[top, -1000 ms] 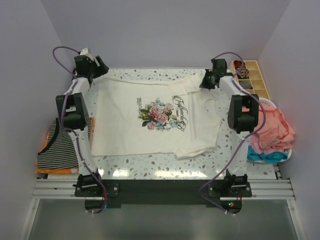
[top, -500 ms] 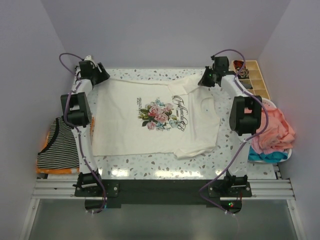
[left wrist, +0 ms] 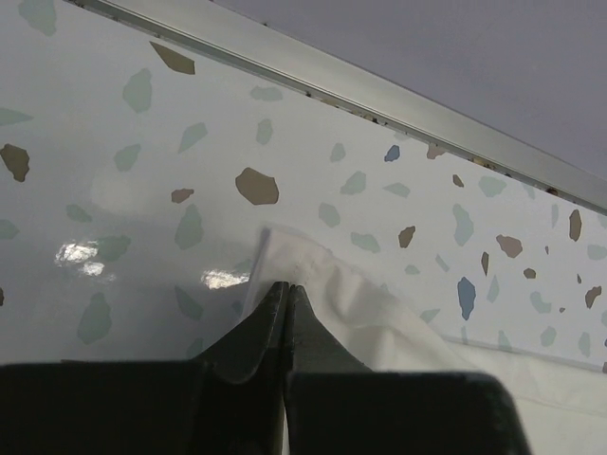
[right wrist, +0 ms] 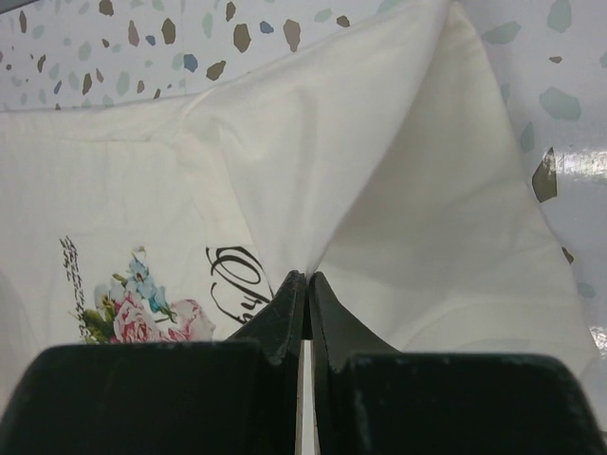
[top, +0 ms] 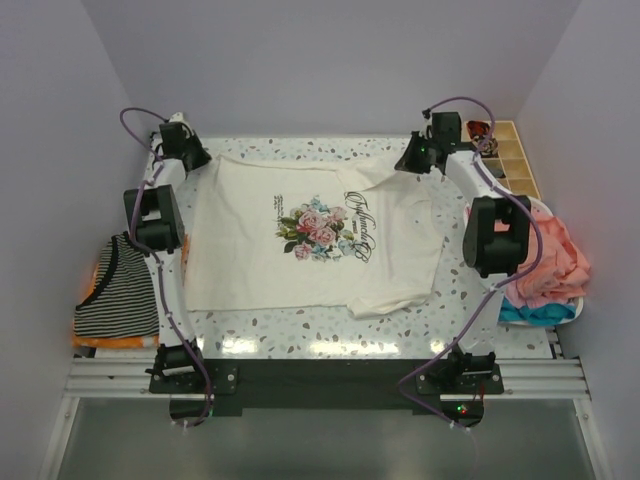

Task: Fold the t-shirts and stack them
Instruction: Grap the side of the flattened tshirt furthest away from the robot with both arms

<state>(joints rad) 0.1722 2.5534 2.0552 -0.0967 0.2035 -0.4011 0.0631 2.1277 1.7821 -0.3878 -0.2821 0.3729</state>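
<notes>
On speckled table (top: 300, 325), creased cream tee (top: 250, 260)

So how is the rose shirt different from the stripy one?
The cream tee lies spread wide; the striped tee sits compact at the left edge. The cream tee has a rose print; the striped tee has none. The left end effector and right end effector pinch the cream tee, not the striped tee. Both are cloth.
</notes>
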